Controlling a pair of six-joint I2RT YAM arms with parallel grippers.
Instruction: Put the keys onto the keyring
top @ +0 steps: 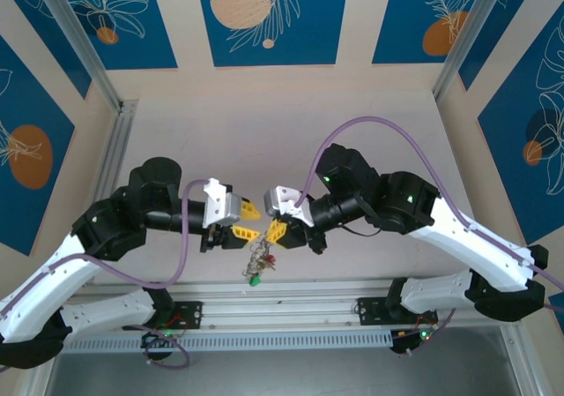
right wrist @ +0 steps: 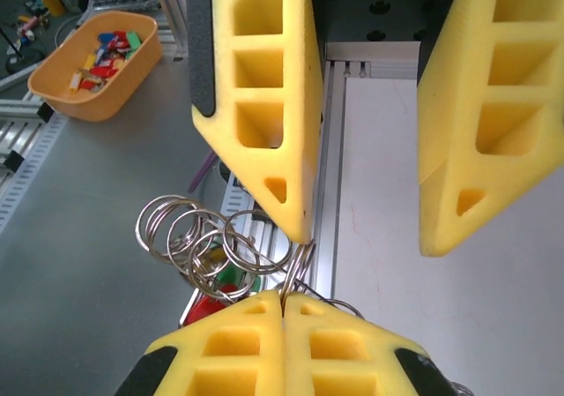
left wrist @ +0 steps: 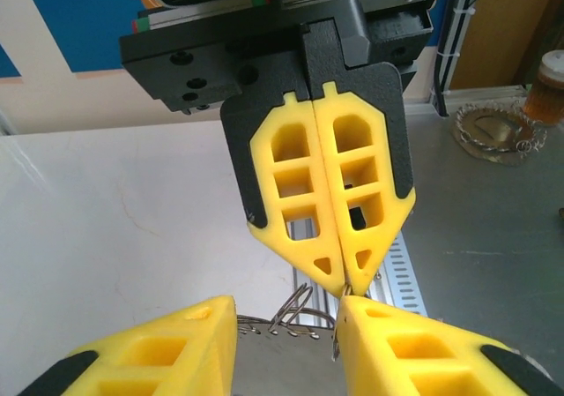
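Note:
The keyring hangs in the air between the two grippers, above the table's near edge. It is a thin grey wire hoop carrying several small split rings. The keys dangle below it, one with a red head and one with a green head. My right gripper is shut, pinching the keyring's wire at its fingertips. My left gripper faces it tip to tip and stands open. One of its yellow fingers touches the wire with its tip. In the left wrist view, the keyring shows between the spread fingers.
An orange bin with several coloured pieces sits on the grey bench beyond the table. An aluminium rail runs along the table's near edge, right under the hanging keys. The white table stretches behind the grippers.

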